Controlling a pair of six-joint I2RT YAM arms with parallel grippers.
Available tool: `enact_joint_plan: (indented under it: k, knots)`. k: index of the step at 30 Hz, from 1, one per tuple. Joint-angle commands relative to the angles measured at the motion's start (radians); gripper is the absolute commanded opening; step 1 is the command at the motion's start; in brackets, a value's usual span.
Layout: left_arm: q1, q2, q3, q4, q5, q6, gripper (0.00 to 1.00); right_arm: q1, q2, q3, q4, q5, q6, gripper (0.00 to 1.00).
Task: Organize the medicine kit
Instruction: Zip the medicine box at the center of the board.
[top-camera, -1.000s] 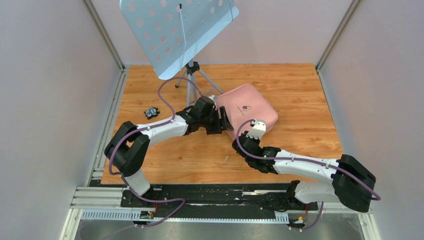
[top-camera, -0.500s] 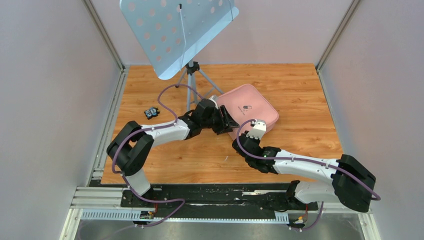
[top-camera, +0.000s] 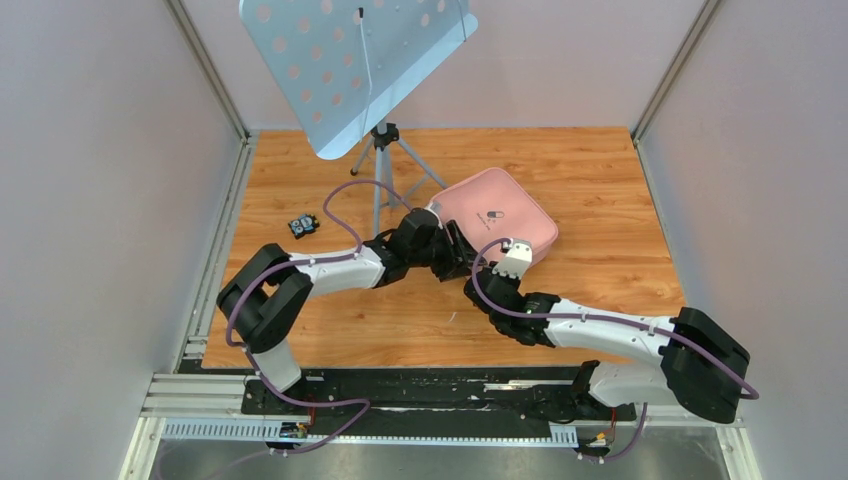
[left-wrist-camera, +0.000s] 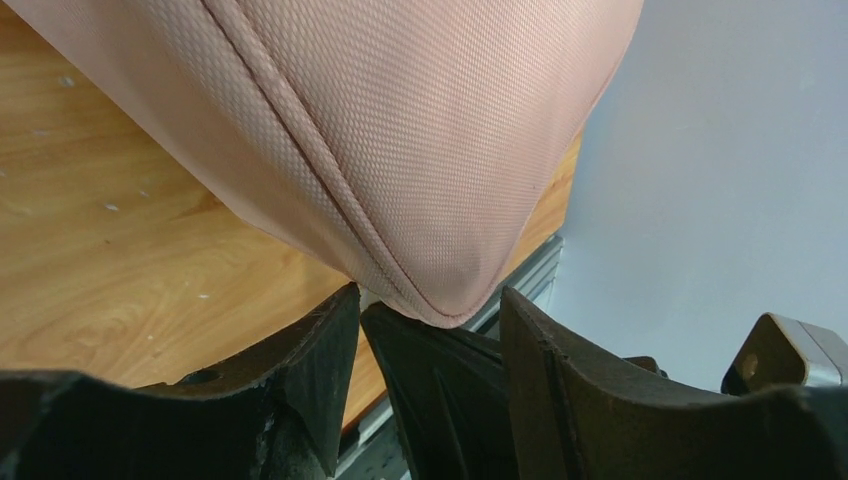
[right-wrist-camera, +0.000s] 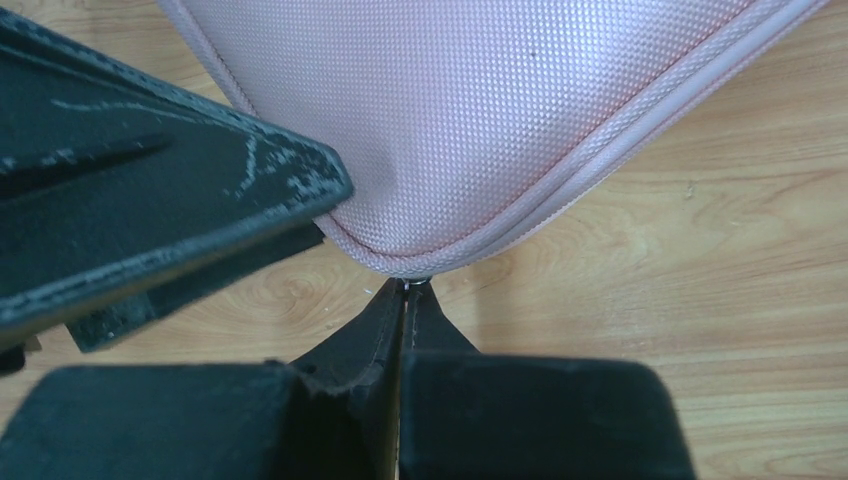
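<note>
The pink medicine kit (top-camera: 497, 215) lies closed on the wooden table, its dark pill logo facing up. My left gripper (top-camera: 462, 262) sits at the kit's near-left corner. In the left wrist view that rounded corner (left-wrist-camera: 440, 300) sits between my two fingers, touching both tips, and the left gripper (left-wrist-camera: 428, 300) is still closing on the kit (left-wrist-camera: 400, 130). My right gripper (top-camera: 517, 247) meets the same near corner from the front. In the right wrist view it (right-wrist-camera: 407, 290) is shut on a small metal zipper pull (right-wrist-camera: 410, 283) at the kit's (right-wrist-camera: 480, 110) seam.
A blue perforated music stand (top-camera: 360, 70) on a tripod (top-camera: 385, 160) rises behind the left arm. A small black object (top-camera: 303, 225) lies on the table at the left. Grey walls close both sides, and a metal rail (top-camera: 400, 400) runs along the near edge.
My left gripper has moved right to the kit's near corner and its jaws have narrowed around it. The right arm and the kit have stayed put.
</note>
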Motion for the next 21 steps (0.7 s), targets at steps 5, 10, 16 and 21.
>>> enact_joint_plan:
  k: [5,10,16,21]
  knots:
    - [-0.021,0.001,0.011,0.033,-0.012,-0.056,0.54,-0.002,-0.009,0.011,0.044,0.018,-0.006,0.0]
    - [-0.021,0.037,0.01,0.043,-0.017,-0.069,0.36,-0.002,-0.021,0.002,0.043,0.02,0.0,0.0]
    - [-0.021,0.023,-0.014,0.033,-0.043,-0.075,0.04,-0.004,-0.065,-0.041,0.031,0.041,0.026,0.0]
    - [-0.018,0.005,-0.018,0.008,-0.06,-0.069,0.0,-0.004,-0.096,-0.052,-0.009,0.063,0.043,0.0]
